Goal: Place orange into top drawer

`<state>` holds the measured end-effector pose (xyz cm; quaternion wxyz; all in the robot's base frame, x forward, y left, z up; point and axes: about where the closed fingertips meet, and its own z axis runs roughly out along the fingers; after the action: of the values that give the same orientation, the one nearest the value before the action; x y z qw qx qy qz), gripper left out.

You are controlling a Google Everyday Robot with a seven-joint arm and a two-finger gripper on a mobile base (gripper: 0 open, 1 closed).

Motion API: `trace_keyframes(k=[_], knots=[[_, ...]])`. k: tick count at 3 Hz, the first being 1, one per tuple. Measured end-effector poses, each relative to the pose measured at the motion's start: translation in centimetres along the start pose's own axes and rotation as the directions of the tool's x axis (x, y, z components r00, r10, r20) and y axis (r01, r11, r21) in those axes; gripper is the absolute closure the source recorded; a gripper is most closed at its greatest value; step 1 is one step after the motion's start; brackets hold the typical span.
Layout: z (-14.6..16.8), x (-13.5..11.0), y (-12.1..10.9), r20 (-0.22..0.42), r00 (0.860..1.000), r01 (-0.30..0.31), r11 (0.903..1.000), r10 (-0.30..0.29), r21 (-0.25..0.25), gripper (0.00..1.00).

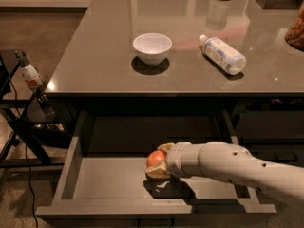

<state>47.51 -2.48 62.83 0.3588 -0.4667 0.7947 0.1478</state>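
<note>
The top drawer [95, 184] is pulled open below the table's front edge, grey with a flat bottom. My gripper [159, 160] reaches in from the right on a white arm and is shut on the orange [155, 158], a small round fruit between the pale fingers [157, 173]. It holds the orange just above the drawer's floor near the middle, with a shadow below it.
On the grey table [95, 65] stand a white bowl [152, 48] and a clear plastic bottle [222, 54] lying on its side. A jar [295, 30] is at the right edge. A dark stand with a small bottle [30, 75] is at the left.
</note>
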Motion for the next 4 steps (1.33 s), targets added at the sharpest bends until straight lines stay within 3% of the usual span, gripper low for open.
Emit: trace_keyframes(k=[1,4], knots=[[0.75,0.75,0.24,0.024,1.0,-0.013,0.9994,0.013,-0.034,1.0],[0.6,0.6,0.23,0.024,1.0,-0.013,0.9993,0.013,-0.034,0.35]])
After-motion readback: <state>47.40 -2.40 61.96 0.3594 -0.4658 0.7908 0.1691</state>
